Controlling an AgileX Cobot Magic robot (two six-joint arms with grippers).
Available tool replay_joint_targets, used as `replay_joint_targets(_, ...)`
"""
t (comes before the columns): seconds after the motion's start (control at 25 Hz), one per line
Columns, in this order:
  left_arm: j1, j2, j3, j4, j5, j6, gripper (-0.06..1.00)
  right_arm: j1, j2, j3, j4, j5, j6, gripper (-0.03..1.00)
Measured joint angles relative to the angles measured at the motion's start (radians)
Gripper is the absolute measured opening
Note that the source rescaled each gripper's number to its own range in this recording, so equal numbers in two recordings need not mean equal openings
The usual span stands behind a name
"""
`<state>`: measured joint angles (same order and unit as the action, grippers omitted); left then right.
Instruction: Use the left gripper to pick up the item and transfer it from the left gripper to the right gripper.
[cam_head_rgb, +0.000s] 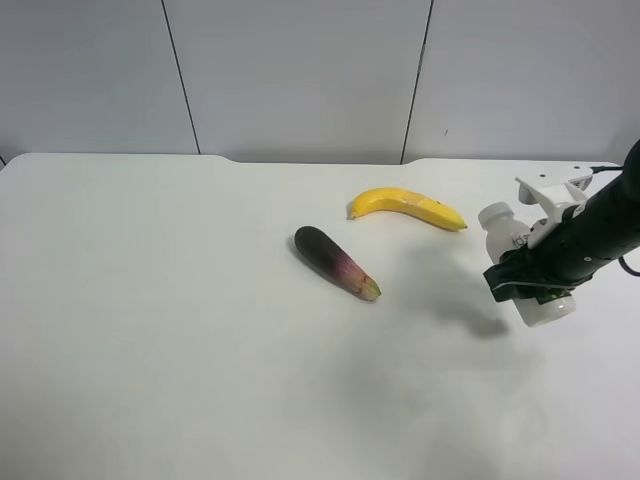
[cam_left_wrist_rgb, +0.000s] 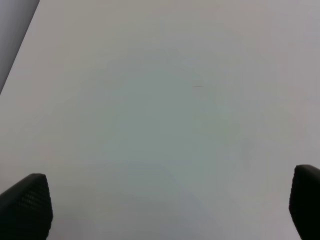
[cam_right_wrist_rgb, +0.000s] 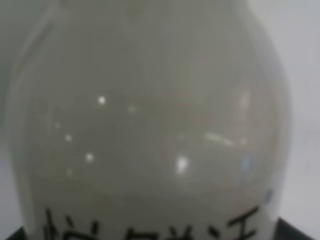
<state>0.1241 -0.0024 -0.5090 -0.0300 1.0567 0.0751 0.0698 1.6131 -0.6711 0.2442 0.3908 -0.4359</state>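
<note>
Bottle: small white plastic bottle with a white screw cap, clamped across the middle by the right gripper, the arm with the white bracket at the exterior high view's right.
Position: lifted clear of the white table, shadow cast below; cap end tilted up and toward the banana, base down and outward.
Right gripper fingers: closed narrow around the bottle's body; right wrist view filled by the bottle's pale wall with black lettering at the edge.
Left gripper: fingers spread wide, nothing between them, only bare table beneath; not in the exterior high view.
Weight: probably light, judging by size and thin plastic; contents not readable.
Stiffness: likely semi-rigid, wall may dent under a hard squeeze.
Surface: glossy, with highlights on the wall, so probably slippery; rounded body could roll or twist in a two-finger pinch.
Best hold: straight mid-body, as now, or just below the shoulder; cap and neck too narrow for a sure grip.
Other things: dark purple eggplant and banana lying on the table, well apart from the bottle.
Task stage: handover apparently done.
</note>
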Motion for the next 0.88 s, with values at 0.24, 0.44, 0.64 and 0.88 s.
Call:
replay_joint_targets(0.24, 0.000, 0.000, 0.000, 0.001, 0.000, 0.000, 0.87, 0.000, 0.100, -0.001, 0.085, -0.044, -0.052, 0.00)
replay_joint_targets(0.44, 0.000, 0.000, 0.000, 0.001, 0.000, 0.000, 0.87, 0.000, 0.109, -0.001, 0.092, -0.062, -0.053, 0.00)
replay_joint_targets(0.64, 0.000, 0.000, 0.000, 0.001, 0.000, 0.000, 0.87, 0.000, 0.109, -0.001, 0.092, -0.071, -0.052, 0.00)
replay_joint_targets(0.88, 0.000, 0.000, 0.000, 0.001, 0.000, 0.000, 0.87, 0.000, 0.109, -0.001, 0.095, -0.086, -0.048, 0.83)
